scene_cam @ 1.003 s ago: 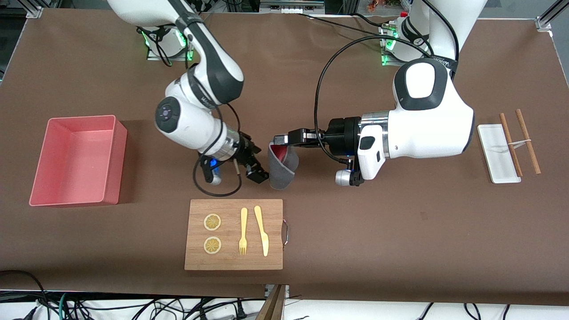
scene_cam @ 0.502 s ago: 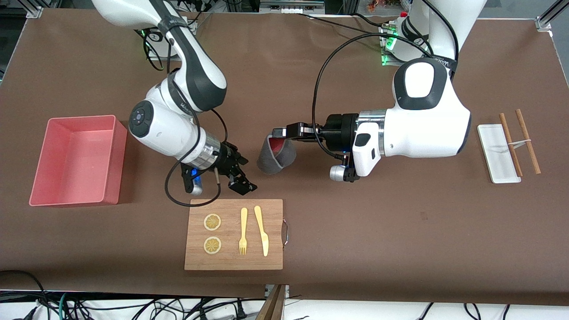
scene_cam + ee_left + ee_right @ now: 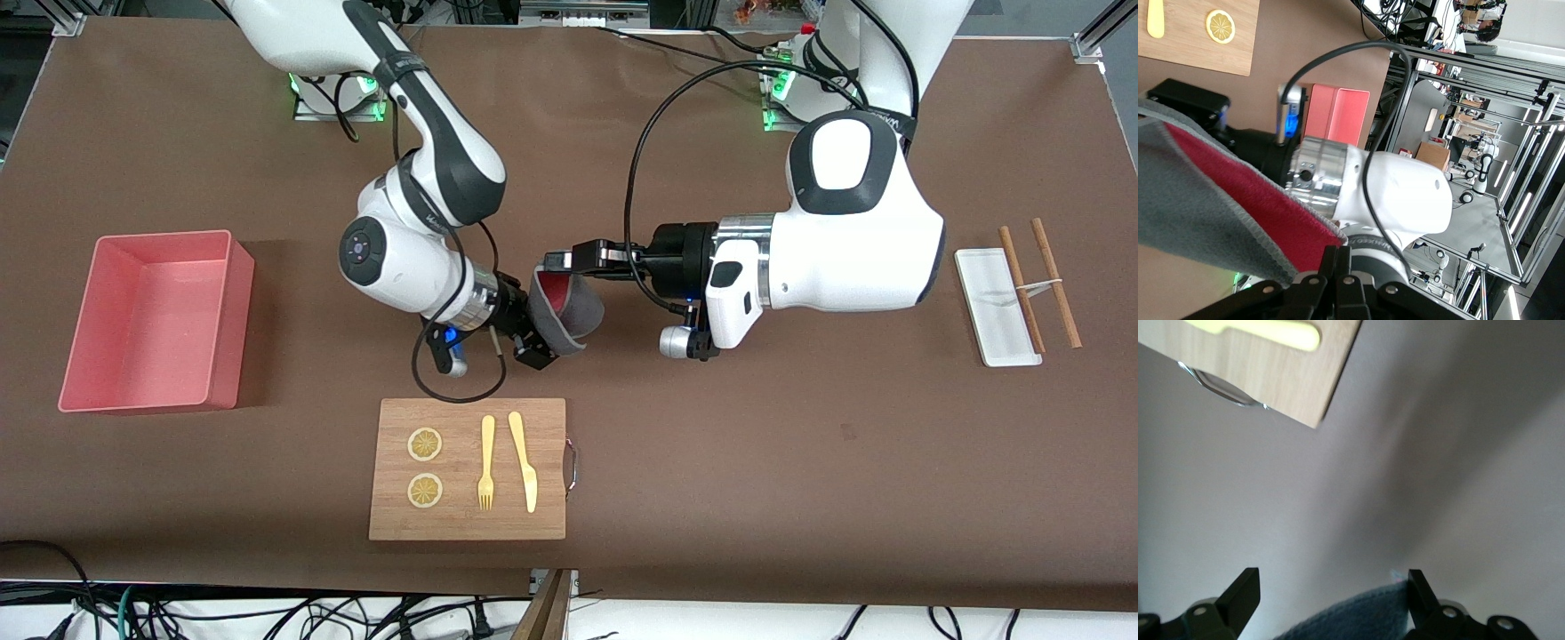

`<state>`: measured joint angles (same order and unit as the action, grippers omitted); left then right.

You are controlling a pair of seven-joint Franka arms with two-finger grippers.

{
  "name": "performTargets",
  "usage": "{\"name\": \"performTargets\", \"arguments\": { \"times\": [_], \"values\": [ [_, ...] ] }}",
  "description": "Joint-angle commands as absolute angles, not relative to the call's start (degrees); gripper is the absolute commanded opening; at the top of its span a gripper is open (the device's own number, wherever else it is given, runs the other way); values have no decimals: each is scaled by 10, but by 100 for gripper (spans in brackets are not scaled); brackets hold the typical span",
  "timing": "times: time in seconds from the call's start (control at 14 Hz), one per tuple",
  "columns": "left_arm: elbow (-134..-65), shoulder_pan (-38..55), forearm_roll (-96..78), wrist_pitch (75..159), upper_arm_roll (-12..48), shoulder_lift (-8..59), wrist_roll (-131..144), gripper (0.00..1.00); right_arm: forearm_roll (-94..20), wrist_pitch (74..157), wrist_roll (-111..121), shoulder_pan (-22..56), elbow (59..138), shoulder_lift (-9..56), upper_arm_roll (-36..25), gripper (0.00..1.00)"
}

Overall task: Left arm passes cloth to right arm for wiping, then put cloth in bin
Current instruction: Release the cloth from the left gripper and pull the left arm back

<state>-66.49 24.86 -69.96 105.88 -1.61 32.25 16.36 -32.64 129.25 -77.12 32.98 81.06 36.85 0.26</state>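
Just above the wooden board (image 3: 468, 468), over the bare worktop (image 3: 800, 444), the left hand (image 3: 558, 261) is clamped on the top edge of the cloth (image 3: 569, 313), which hangs folded, grey outside and red inside. The right hand (image 3: 536, 345) has its fingers (image 3: 1239, 595) spread wide apart around the cloth's lower edge, not yet gripping. The pink bin (image 3: 156, 321) sits well apart from the board, toward the right arm's end.

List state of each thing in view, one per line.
left gripper: shut on the cloth.
right gripper: open, fingers either side of the cloth's hanging edge.
cloth: hanging, folded, red side inward.
bin: empty.
wooden board: flat, holding fork, knife, two slices.
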Motion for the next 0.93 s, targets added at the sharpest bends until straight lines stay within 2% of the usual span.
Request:
{"name": "performTargets", "arguments": {
  "times": [0.0, 0.86],
  "values": [
    [-678, 247, -719, 1054, -18, 310, 145, 0, -362, 1294, -765, 331, 800, 375, 3, 0],
    [-678, 247, -719, 1055, -18, 311, 145, 0, -384, 1291, -760, 326, 799, 370, 0, 0]
  ]
}}
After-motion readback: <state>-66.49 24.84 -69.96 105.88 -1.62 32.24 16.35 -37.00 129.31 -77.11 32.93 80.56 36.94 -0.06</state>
